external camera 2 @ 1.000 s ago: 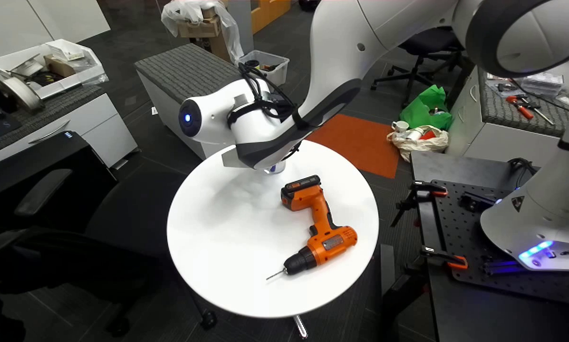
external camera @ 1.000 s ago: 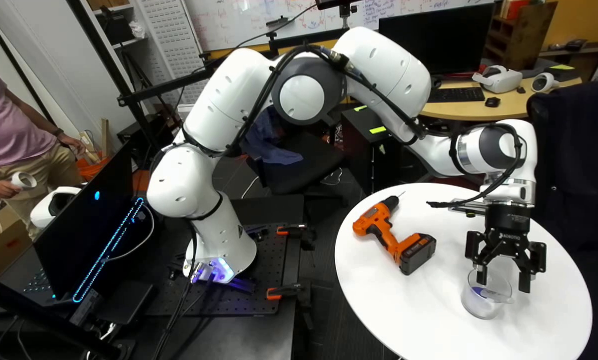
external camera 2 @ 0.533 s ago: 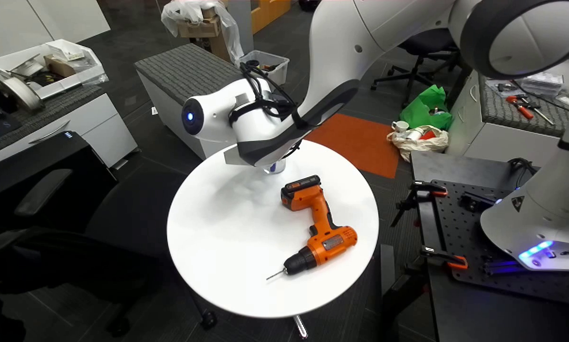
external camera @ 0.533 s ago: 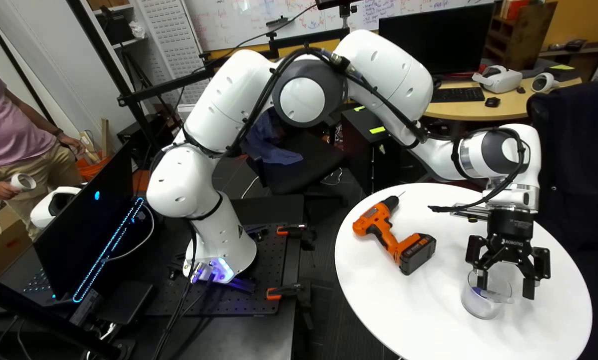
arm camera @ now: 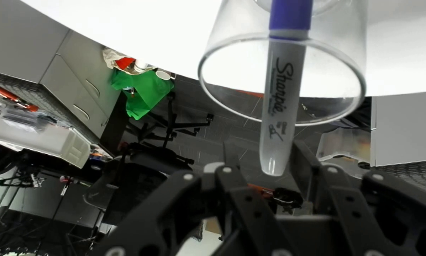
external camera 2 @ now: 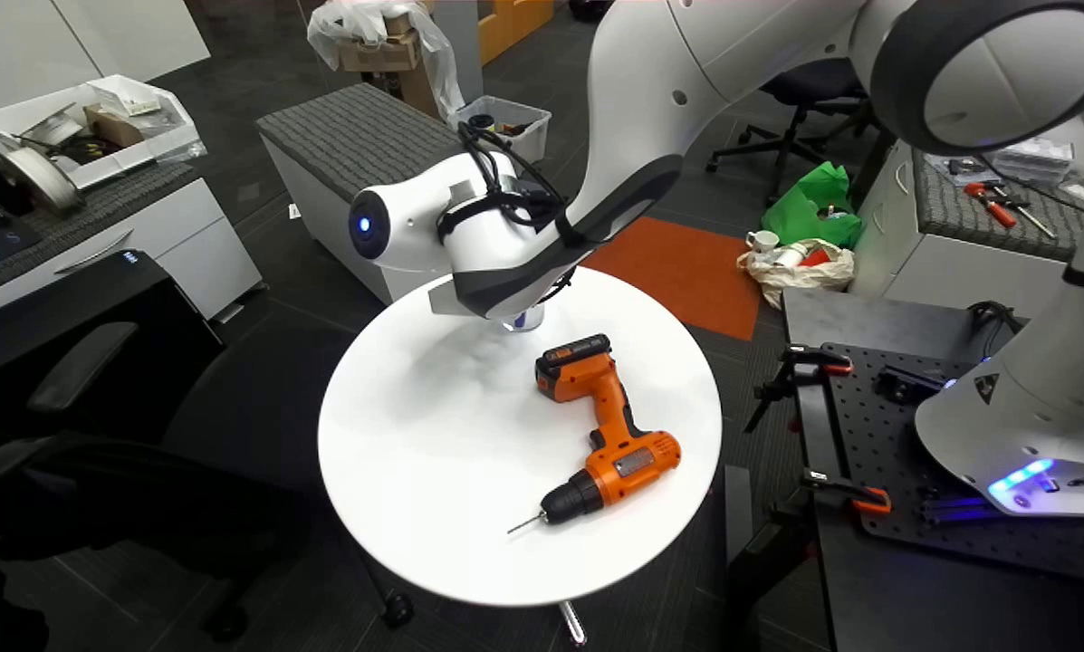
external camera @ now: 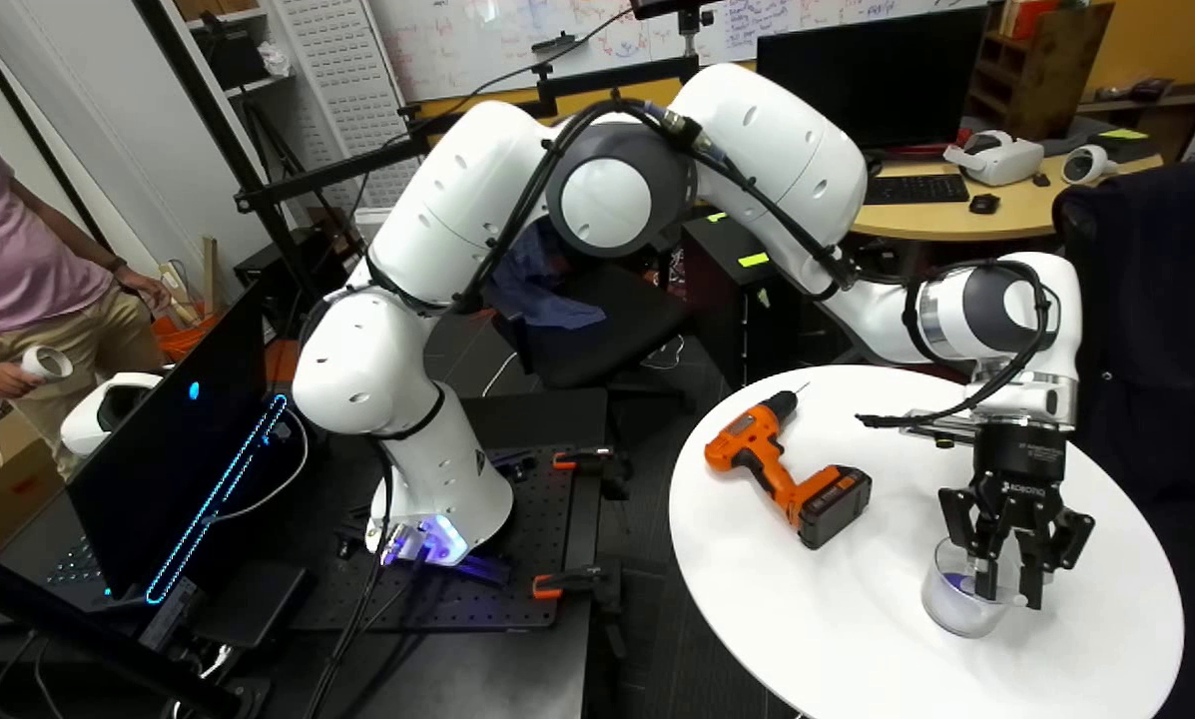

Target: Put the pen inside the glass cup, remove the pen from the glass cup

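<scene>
Presumably I'm at the removal half: right of upper centre in the wrist view, the pen [arm camera: 283, 85] leans inside the glass cup [arm camera: 344, 28]. My gripper [external camera: 1008, 587] straddles the pen's pale end, jaws parted, not pinching yet; next, close, then lift.

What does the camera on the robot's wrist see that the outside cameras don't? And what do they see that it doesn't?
Only the wrist view shows the word Sharpie clearly enough to read, on the pen. Only the exterior views show the orange drill and the robot's white base. Both kinds of view show the glass cup with the pen's purple part inside, and the white table. The gripper, jaws apart, shows in an exterior view and in the wrist view too.
</scene>
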Robot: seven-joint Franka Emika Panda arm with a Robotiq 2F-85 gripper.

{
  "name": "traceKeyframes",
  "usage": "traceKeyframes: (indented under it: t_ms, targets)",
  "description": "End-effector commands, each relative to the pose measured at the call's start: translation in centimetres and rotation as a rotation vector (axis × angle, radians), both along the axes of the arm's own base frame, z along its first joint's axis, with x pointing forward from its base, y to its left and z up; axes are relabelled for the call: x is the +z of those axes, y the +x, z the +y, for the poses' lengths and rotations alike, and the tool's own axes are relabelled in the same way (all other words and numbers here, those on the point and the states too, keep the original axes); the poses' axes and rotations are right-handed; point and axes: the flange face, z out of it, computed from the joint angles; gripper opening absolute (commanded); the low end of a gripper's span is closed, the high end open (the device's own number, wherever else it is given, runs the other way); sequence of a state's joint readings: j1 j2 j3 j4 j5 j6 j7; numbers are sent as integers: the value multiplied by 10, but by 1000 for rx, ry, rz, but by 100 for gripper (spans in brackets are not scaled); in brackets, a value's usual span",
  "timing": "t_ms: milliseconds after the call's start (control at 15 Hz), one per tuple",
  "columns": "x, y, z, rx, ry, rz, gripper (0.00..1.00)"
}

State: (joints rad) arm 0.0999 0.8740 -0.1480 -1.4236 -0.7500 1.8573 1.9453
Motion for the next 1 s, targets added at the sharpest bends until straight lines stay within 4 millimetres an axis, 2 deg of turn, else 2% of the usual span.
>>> traceKeyframes:
  t_ms: [0, 133, 267, 933]
  targets:
    - [3, 4, -1, -9, 9, 29, 12]
    - [3, 4, -1, -9, 7, 29, 1]
    - [4, 4, 0, -8, 6, 28, 5]
    - [18, 4, 12, 10, -7, -1, 5]
